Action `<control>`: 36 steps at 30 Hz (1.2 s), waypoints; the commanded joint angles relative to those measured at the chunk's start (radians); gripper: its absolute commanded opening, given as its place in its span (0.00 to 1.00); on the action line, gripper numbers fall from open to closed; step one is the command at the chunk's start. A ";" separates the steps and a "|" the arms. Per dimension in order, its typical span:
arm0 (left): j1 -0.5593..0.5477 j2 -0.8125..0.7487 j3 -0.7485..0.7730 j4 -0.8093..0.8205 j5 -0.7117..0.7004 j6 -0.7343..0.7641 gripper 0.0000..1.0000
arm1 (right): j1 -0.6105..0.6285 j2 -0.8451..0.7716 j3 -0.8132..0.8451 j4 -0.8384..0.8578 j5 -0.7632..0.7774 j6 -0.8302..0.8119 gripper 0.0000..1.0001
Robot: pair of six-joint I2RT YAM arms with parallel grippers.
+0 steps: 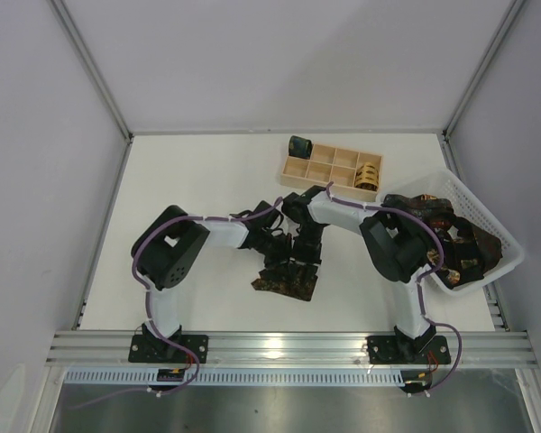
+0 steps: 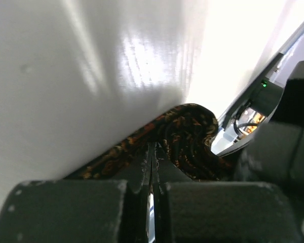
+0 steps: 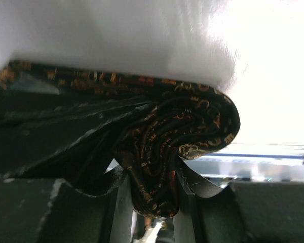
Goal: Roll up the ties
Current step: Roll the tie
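At the middle of the surface (image 1: 207,171), we find the tie (image 1: 286,283) beneath both claws. Its folded coil is gripped by the right claw (image 3: 149,192); the left claw (image 2: 152,157) is clenched, possibly nipping the edge. We judge even tension and small turns will roll it tight.
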 commanded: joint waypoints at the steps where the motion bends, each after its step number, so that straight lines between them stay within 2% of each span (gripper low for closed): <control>1: -0.008 -0.044 -0.018 0.005 -0.027 0.011 0.00 | 0.008 0.062 0.026 0.017 0.098 0.084 0.10; 7: 0.038 -0.137 -0.078 -0.058 -0.091 0.071 0.01 | 0.010 0.093 0.016 0.022 0.138 0.104 0.14; 10: 0.073 -0.185 -0.076 -0.121 -0.111 0.116 0.00 | 0.008 0.100 0.016 0.033 0.147 0.105 0.26; 13: 0.108 -0.241 -0.082 -0.171 -0.143 0.152 0.01 | 0.011 0.108 0.022 0.048 0.128 0.105 0.29; 16: 0.142 -0.286 -0.101 -0.207 -0.159 0.172 0.01 | 0.014 0.107 0.035 0.051 0.125 0.116 0.45; 23: 0.205 -0.376 -0.168 -0.230 -0.139 0.182 0.01 | 0.027 0.100 0.074 0.047 0.099 0.135 0.61; 36: 0.231 -0.493 -0.162 -0.267 -0.148 0.166 0.01 | 0.056 0.131 0.206 -0.058 0.106 0.203 0.70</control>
